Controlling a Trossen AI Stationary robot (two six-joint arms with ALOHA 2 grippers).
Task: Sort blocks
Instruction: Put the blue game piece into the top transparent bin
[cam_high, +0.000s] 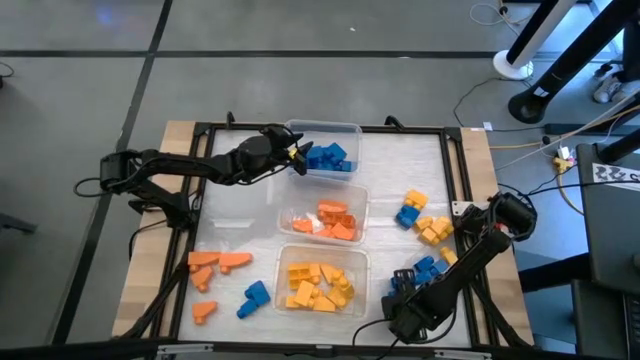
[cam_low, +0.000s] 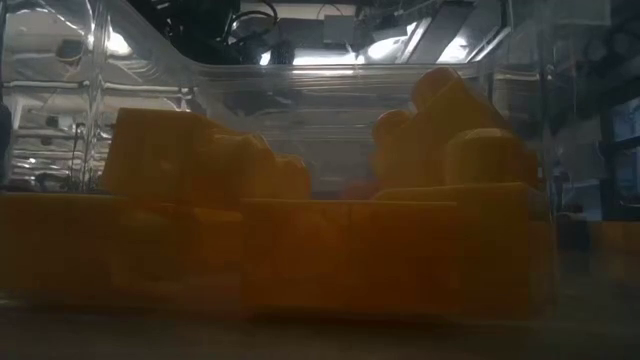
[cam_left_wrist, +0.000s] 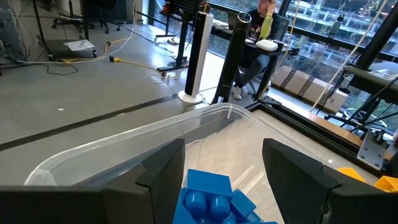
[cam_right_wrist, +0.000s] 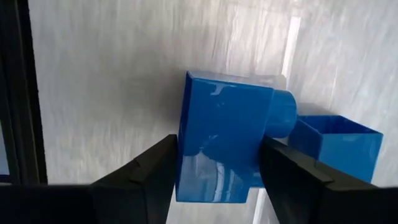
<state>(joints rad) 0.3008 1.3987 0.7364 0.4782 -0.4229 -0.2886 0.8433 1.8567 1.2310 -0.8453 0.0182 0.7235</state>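
Three clear tubs stand in a row down the table's middle. The far tub (cam_high: 352, 130) holds blue blocks (cam_high: 330, 157), the middle one orange blocks (cam_high: 335, 220), the near one yellow blocks (cam_high: 318, 283). My left gripper (cam_high: 300, 160) hovers open at the far tub's left end, above a blue block (cam_left_wrist: 208, 193) and holding nothing. My right gripper (cam_high: 398, 285) points down near the table's front right. Its open fingers stand on either side of a blue block (cam_right_wrist: 224, 143) that lies on the table beside another blue block (cam_right_wrist: 339, 146). My right gripper comes from above, pointing down, with one finger (cam_right_wrist: 155, 171) close against each of two opposite sides of the blue block (cam_right_wrist: 186, 155). Whether the fingers touch those sides I cannot tell. The block lies flat on the table.
Loose orange blocks (cam_high: 215, 262) and a blue one (cam_high: 255, 297) lie at the near left. Blue (cam_high: 410, 210) and yellow blocks (cam_high: 435, 230) lie at the right, with more blue ones (cam_high: 427, 268) beside my right gripper. The low view shows only yellow blocks (cam_low: 300, 240) through the near tub's wall.
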